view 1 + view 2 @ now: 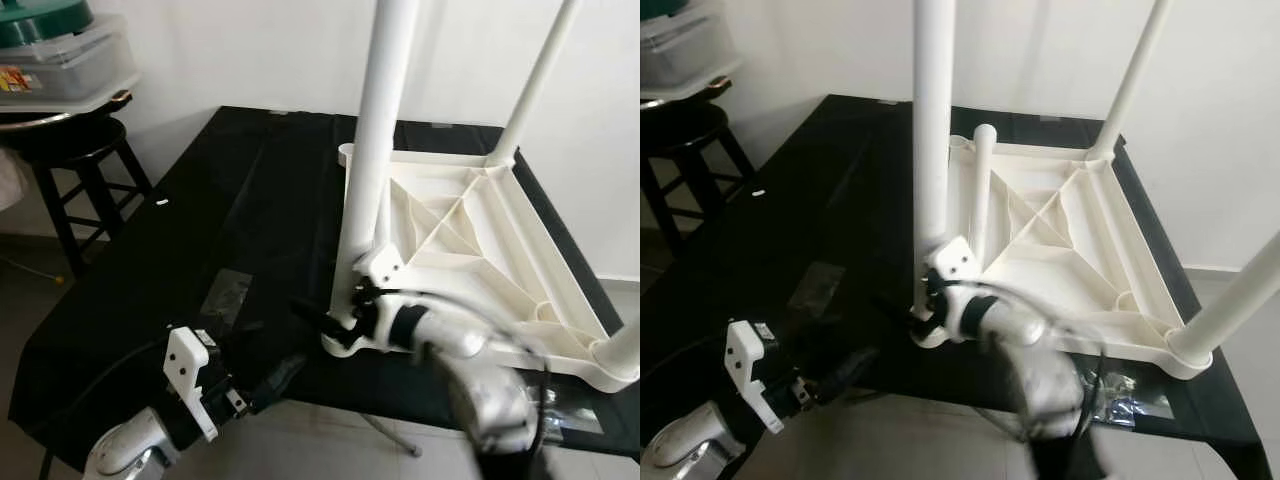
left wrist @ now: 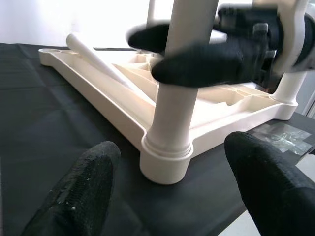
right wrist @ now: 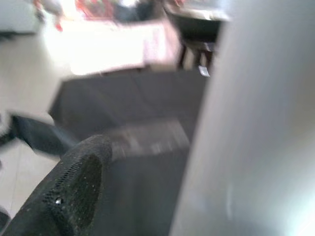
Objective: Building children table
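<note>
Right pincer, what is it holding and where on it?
The right pincer holds nothing yet; its open fingers are around the upright white table leg, well above its corner socket.

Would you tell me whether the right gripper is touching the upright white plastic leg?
Not clearly: the left wrist view shows the right gripper open around the leg.

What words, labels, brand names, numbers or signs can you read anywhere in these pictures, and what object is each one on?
No text can be read anywhere in these pictures.
The plastic box on the stool has a colourful sticker, too blurred to read.
The left gripper has a small label on its white bracket, too small to read.
The table top, the table leg between the right gripper's open fingers and the black cloth carry no markings.
</note>
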Controlling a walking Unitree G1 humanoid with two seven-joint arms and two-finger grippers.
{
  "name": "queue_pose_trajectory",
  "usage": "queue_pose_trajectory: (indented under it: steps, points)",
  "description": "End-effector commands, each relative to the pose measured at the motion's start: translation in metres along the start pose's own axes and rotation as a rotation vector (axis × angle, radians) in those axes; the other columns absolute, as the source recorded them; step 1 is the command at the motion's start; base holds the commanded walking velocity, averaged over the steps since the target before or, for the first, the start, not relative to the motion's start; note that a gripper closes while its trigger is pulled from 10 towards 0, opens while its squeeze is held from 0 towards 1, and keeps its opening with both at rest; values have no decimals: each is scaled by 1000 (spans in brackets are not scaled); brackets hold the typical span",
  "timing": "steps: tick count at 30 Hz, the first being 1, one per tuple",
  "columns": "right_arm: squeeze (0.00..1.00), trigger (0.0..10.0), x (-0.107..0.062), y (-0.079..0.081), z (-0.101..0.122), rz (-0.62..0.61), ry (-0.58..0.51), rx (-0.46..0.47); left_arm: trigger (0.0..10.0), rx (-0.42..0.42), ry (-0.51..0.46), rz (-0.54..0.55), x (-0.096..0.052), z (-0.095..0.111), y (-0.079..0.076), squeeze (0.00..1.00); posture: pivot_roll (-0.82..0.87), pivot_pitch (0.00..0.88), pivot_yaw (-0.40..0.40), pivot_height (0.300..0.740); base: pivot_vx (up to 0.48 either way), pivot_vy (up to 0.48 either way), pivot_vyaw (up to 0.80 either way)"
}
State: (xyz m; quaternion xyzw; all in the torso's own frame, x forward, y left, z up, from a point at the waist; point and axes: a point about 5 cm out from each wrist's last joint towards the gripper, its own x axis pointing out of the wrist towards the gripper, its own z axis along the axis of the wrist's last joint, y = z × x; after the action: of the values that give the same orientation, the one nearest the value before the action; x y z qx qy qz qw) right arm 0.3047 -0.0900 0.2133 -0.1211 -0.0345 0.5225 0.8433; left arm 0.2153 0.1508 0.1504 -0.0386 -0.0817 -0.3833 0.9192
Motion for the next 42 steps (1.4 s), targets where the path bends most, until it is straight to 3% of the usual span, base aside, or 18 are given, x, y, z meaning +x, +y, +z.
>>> queue_pose_trajectory:
  steps: [1, 2, 3, 4, 6, 7, 10, 12, 19, 20, 28, 34, 37, 39, 42]
  points:
    - [820, 10000, 6, 6, -2, 113, -5, -20, 10000, 0, 16, -4, -1, -2, -2, 0, 39, 133, -49, 740, 0, 0, 0]
    - [98, 10000, 10, -14, 1, 134, 29, -63, 10000, -2, 15, -3, -2, -2, -3, 0, 54, 144, -48, 740, 0, 0, 0]
    - [98, 10000, 10, -14, 1, 134, 29, -63, 10000, -2, 15, -3, -2, -2, -3, 0, 54, 144, -48, 740, 0, 0, 0]
    - [0, 10000, 15, -28, 4, 152, 54, -82, 10000, -3, 15, -2, -3, -1, -4, 0, 60, 148, -50, 740, 0, 0, 0]
    - [0, 10000, 15, -28, 4, 152, 54, -82, 10000, -3, 15, -2, -3, -1, -4, 0, 60, 148, -50, 740, 0, 0, 0]
    - [0, 10000, 19, -39, 6, 158, 77, -90, 10000, -4, 17, -1, -4, -1, -5, 0, 65, 153, -52, 740, 0, 0, 0]
    - [0, 10000, 22, -46, 8, 188, 93, -85, 10000, -6, 18, -3, -5, 0, -7, 0, 73, 161, -55, 740, 0, 0, 0]
    - [0, 10000, 21, -54, 12, 275, 99, -69, 10000, -8, 22, -6, -6, 1, -9, 0, 81, 169, -54, 740, 0, 0, 0]
    - [0, 10000, 19, -63, 22, 372, 85, -33, 10000, -12, 26, -9, -7, 1, -11, 0, 87, 174, -56, 740, 0, 0, 0]
    - [0, 0, 19, -64, 23, 391, 79, -25, 10000, -12, 26, -10, -8, 1, -12, 0, 88, 174, -60, 740, 0, 0, 0]
    - [0, 0, 22, -64, 20, 459, 47, -18, 10000, -12, 24, -4, -7, 1, -13, 0, 82, 172, -65, 740, 0, 0, 0]
    - [0, 0, 13, -67, 12, 410, 2, -20, 10000, -16, 23, -4, -6, -1, -13, 0, 47, 155, -62, 740, 0, 0, 0]
    - [0, 0, 4, -69, 12, 351, -48, -29, 10000, -19, 23, -5, -6, -1, -13, 0, 37, 150, -58, 740, 0, 0, 0]
    - [0, 0, -10, -66, 8, 189, -108, -22, 10000, -20, 23, -6, -6, -2, -12, 0, 27, 146, -54, 740, 0, 0, 0]
    - [0, 0, -16, -60, 3, 95, -117, -1, 10000, -20, 23, -8, -6, -2, -11, 0, 17, 143, -52, 740, 0, 0, 0]
